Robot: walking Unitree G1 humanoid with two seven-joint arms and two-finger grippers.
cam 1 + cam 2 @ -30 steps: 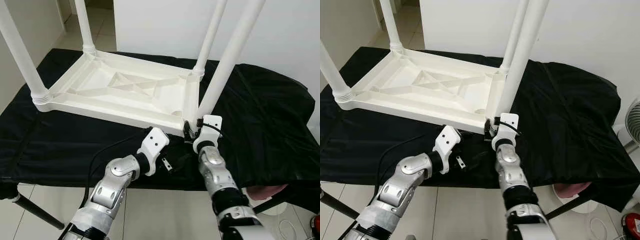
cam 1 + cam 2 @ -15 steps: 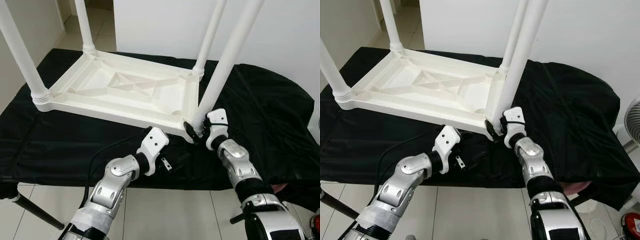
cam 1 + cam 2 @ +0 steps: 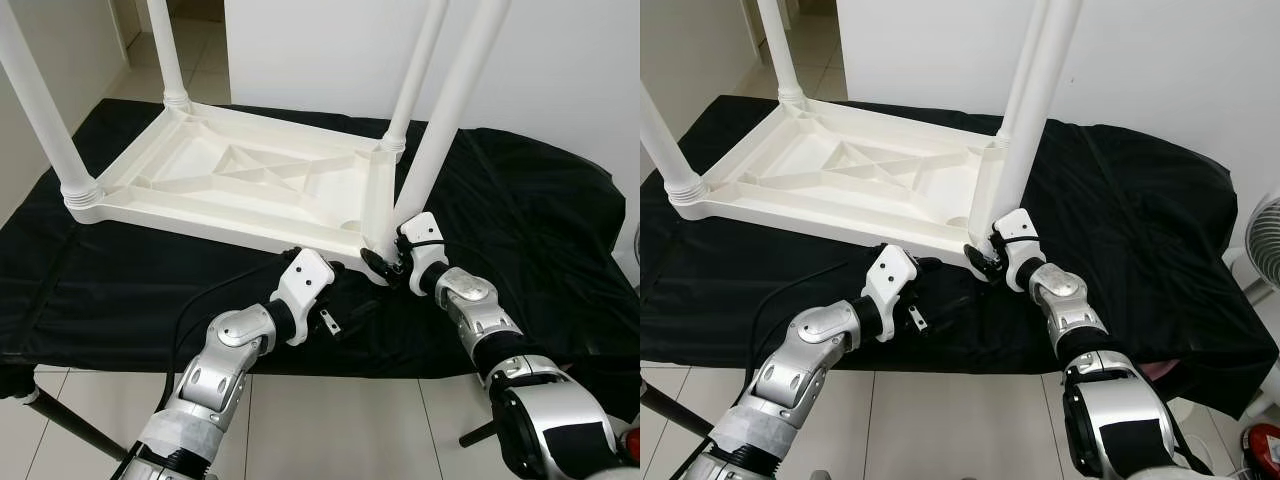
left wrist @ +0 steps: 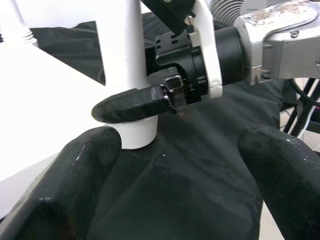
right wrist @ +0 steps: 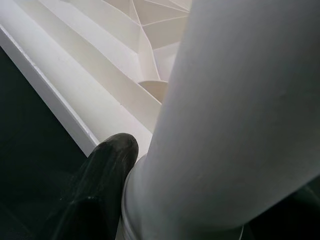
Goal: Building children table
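**Right gripper clamping near-right leg at its base**

White table is lying upside down on the black cloth, toward the cloth's left half, four legs pointing up. Its near long edge is running well back from the cloth's front edge.

Right gripper is sitting at the table's near-right corner, fingers closing around the bottom of the near-right leg, right where it enters the corner socket. In the left wrist view one finger is pressing across the leg just above the collar; in the right wrist view a finger is lying against the leg base beside the table's underside ribs. So: clamped on the leg, leg between the fingers. Leg is leaning slightly to the right rather than standing plumb.

Left gripper is hovering over the cloth, just left of that same corner, near the table's near edge. Its two fingertips are standing wide apart, holding nothing, aiming at the leg base and the right gripper.

Other three legs are sitting in their sockets: far-left, near-left, far-right.
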